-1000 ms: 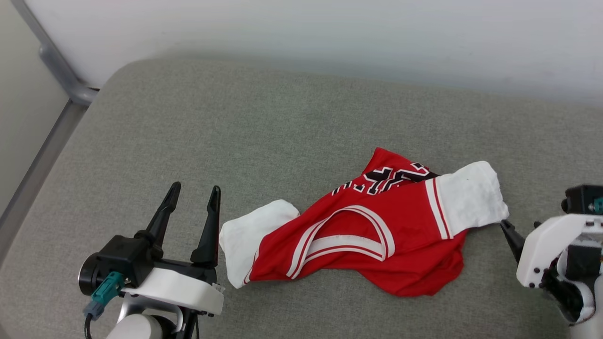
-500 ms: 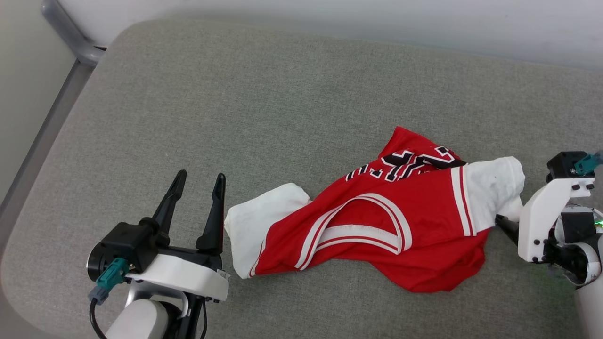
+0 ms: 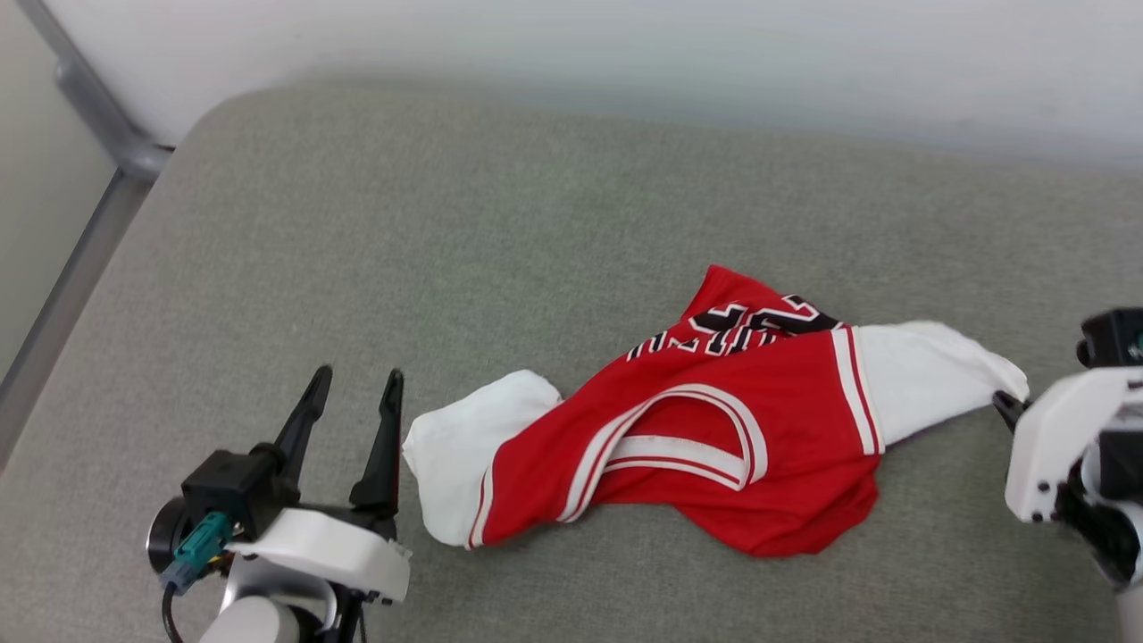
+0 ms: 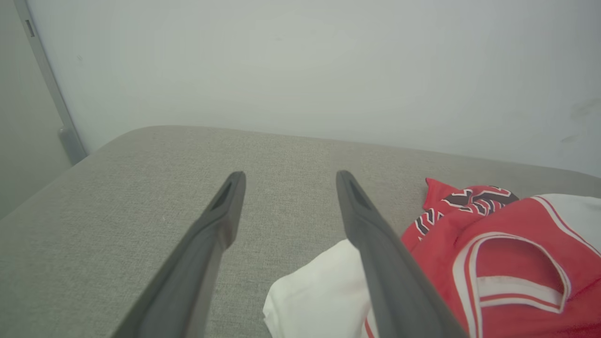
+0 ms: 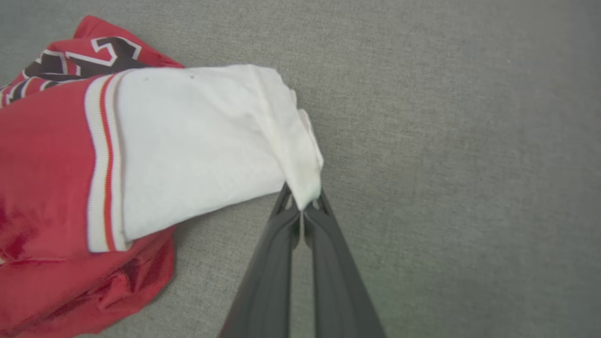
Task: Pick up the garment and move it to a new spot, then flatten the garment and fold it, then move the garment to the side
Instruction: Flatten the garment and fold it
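The garment (image 3: 714,446) is a red jersey with white sleeves and striped trim, crumpled on a grey cushion, its black print partly folded under at the top. My right gripper (image 5: 303,206) is shut on the tip of the garment's right white sleeve (image 5: 197,145), which is drawn out to a point; in the head view the right gripper (image 3: 1009,406) sits at the sleeve's end. My left gripper (image 3: 353,388) stands open just left of the other white sleeve (image 3: 464,455), not touching it. The left wrist view shows the garment (image 4: 493,263) beside the right finger.
The grey cushion (image 3: 446,268) reaches back to a white wall (image 3: 625,54). Its rounded left edge borders a grey metal rail (image 3: 80,223). Bare cushion lies behind and left of the garment.
My right gripper has shut on the right sleeve's end and pulled it rightward into a point. The head camera has shifted. The left gripper has stayed open beside the left sleeve.
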